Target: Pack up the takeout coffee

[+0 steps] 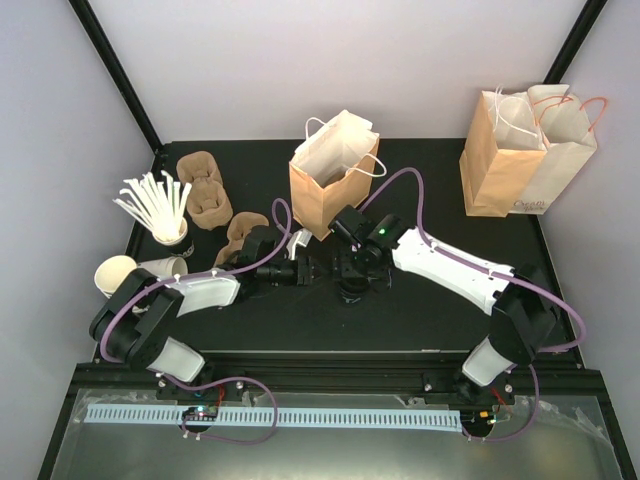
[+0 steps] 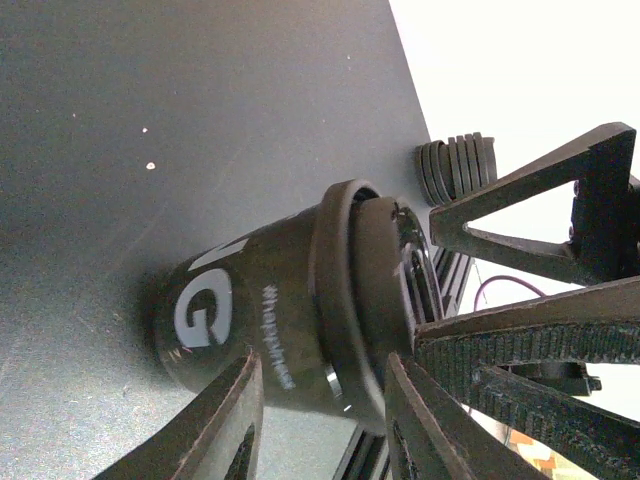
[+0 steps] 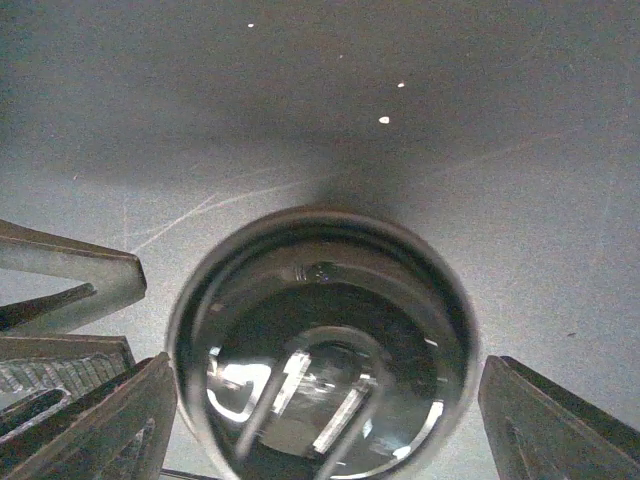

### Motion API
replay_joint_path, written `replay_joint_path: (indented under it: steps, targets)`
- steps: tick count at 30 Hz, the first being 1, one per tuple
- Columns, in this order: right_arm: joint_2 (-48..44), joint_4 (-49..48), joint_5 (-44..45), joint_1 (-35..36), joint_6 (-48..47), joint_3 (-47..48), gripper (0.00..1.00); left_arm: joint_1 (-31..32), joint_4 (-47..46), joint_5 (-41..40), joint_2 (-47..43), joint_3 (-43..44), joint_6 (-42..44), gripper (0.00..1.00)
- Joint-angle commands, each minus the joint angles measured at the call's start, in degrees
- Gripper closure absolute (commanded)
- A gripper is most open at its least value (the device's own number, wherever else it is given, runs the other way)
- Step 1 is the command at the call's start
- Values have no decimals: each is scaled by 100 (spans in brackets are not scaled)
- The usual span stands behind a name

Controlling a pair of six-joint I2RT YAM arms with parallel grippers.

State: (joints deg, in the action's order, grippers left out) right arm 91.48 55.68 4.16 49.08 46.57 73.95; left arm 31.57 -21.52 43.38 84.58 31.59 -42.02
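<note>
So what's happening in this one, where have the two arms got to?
Both arms meet at the middle of the black table around the takeout coffee, a small paper cup with a glossy black round lid. The left gripper has its fingers just short of the cup's body, while the right gripper hangs open above the lid, fingers well apart. The open brown paper bag stands just behind them, and the cup is not in it yet.

From above, the right arm hides the takeout coffee (image 3: 320, 350) partly.
</note>
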Motion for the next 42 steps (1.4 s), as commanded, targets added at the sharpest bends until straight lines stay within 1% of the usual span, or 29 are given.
replay_joint_path:
  steps: [1, 14, 20, 27, 32, 39, 42]
  targets:
    - [-24, 192, 177, -21, -15, 223, 15, 40, -265, 144, 59, 207, -31, 64]
    - [-251, 267, 183, -21, -169, 427, 14, 40, -161, 95, -31, 198, 9, 64]
    - [-342, 286, 238, -27, -161, 432, 9, 40, 103, -41, -230, 211, 124, 64]
    - [-462, 260, 365, -61, -68, 243, 5, 40, 373, -147, -409, 233, 276, 64]
    - [-553, 112, 254, -156, -32, -1, 0, 35, 460, -166, -463, 242, 323, 63]
    - [-569, -200, -87, -193, -21, -294, 0, 42, 492, -180, -467, 246, 344, 63]
    - [-490, -269, -180, -191, -13, -313, 2, 42, 470, -152, -407, 271, 330, 63]
